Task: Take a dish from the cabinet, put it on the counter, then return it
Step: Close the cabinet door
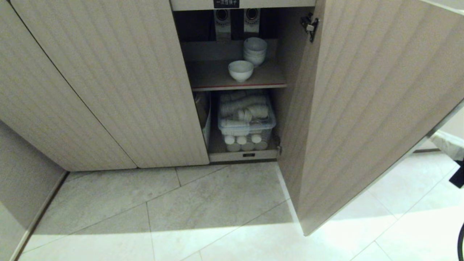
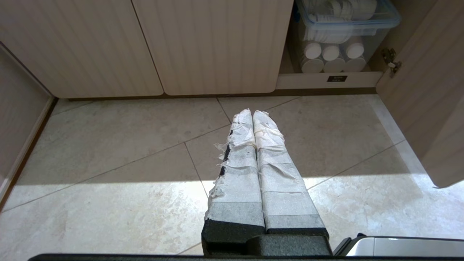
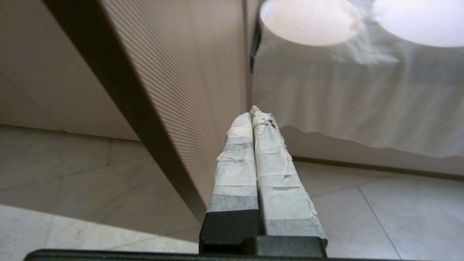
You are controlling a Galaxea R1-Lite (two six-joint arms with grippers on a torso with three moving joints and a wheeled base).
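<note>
The lone white ceramic bowl point(image 1: 240, 70) on the cabinet point(image 1: 108, 83) shelf looks light, smooth and breakable, best pinched at its rim; both the right tool point(image 3: 252, 113) and left tool point(image 2: 252, 114) are pressed together, empty

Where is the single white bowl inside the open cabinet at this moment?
In the head view, the single white bowl sits on the red-edged upper shelf, just in front and left of the stack of bowls, above the clear plastic box.
</note>
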